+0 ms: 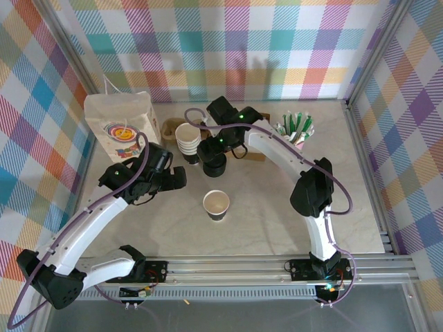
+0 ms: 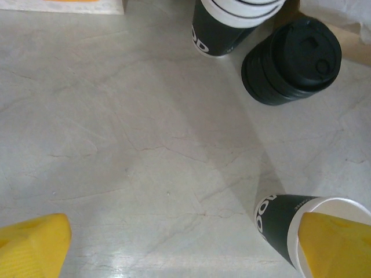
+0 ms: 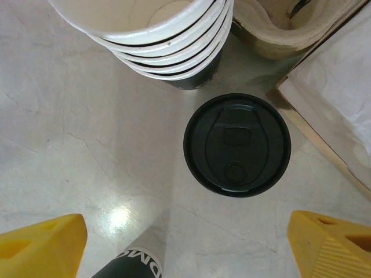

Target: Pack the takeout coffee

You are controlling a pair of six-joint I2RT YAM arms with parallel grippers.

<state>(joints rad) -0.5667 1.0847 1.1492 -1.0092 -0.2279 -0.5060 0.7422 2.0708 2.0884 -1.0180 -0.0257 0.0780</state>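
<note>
Saw takeout coffee cup (image 1: 216,205) upright, lidless, dark-walled, pale-rimmed, apart on the near side of the cup stack (image 1: 187,140). Found left gripper (image 2: 185,243) and right gripper (image 3: 185,246) spread wide, empty.

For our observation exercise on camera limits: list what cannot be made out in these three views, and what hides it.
- Lidless cup: in the left wrist view, a yellow finger covers much of its mouth. In the right wrist view, the bottom edge cuts it off.
- Black lid stack, its side: the right wrist view looks straight down, so the top lid hides it.
- Green-and-white sticks: too small in the top view to identify.
</note>
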